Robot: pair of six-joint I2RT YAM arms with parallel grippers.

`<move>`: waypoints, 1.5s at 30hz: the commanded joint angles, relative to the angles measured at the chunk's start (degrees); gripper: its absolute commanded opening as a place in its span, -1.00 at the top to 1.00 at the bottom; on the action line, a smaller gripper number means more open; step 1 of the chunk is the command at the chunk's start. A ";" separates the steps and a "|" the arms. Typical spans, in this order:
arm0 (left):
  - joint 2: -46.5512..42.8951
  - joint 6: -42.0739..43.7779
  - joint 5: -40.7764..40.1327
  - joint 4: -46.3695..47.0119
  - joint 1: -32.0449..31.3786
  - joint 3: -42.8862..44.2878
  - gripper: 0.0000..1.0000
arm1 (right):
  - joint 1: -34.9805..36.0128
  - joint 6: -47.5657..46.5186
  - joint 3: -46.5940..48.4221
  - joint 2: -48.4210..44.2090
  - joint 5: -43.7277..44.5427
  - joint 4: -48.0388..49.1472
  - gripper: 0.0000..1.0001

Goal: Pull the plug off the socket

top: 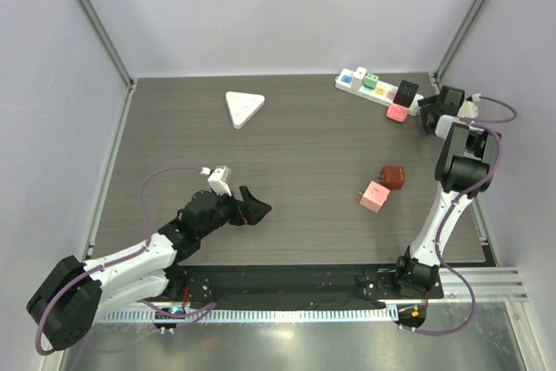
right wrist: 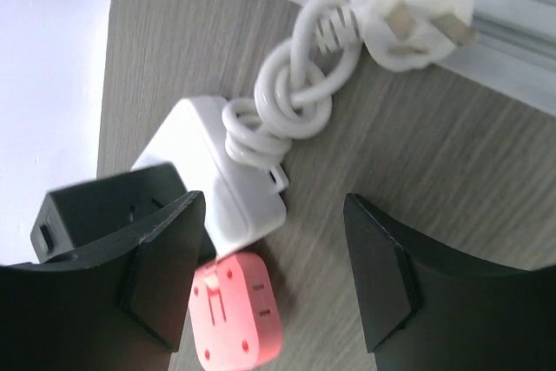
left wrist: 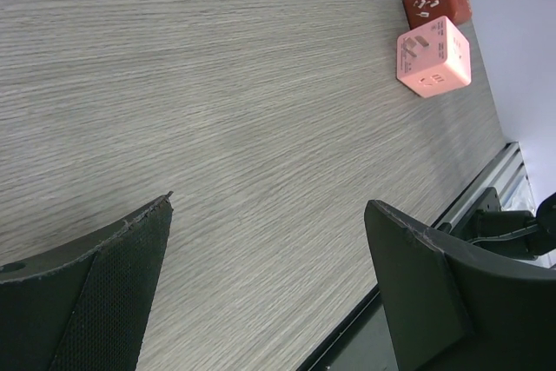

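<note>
A white power strip point(top: 373, 89) lies at the back right with several coloured plugs in it, among them a black plug point(top: 407, 90). A pink plug point(top: 398, 112) sits against its near end. My right gripper point(top: 432, 110) is open just right of that end. In the right wrist view the gripper point(right wrist: 274, 215) hangs over the strip's end point(right wrist: 217, 171), with the pink plug point(right wrist: 234, 319) between the fingers near the left one and the black plug point(right wrist: 78, 215) behind that finger. My left gripper point(top: 252, 206) is open and empty, low over the table; it also shows in the left wrist view point(left wrist: 269, 206).
The strip's coiled white cord point(right wrist: 295, 93) and its own plug point(right wrist: 417, 15) lie by the table's right edge. A pink cube adapter point(top: 374, 196) and a red one point(top: 393, 177) sit mid-right. A white triangular piece point(top: 243, 108) lies at the back left.
</note>
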 commanded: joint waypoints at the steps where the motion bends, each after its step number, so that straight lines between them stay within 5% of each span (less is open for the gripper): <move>1: -1.62 1.11 0.95 3.35 -0.36 -0.87 -0.84 | 0.15 -1.05 3.94 1.87 3.53 -0.60 -0.40; 26: -2.85 1.38 -1.16 2.47 -1.77 -0.96 -0.85 | -0.11 -13.10 17.56 12.07 0.56 -9.22 -0.16; 32: -1.53 1.38 -1.42 2.30 -1.77 -0.35 -0.86 | -0.11 -12.22 17.30 13.30 -3.76 -6.58 0.36; 45: -1.01 0.94 -2.13 1.86 -1.77 0.01 -0.85 | 0.42 -10.81 8.79 8.92 -8.33 -0.87 0.81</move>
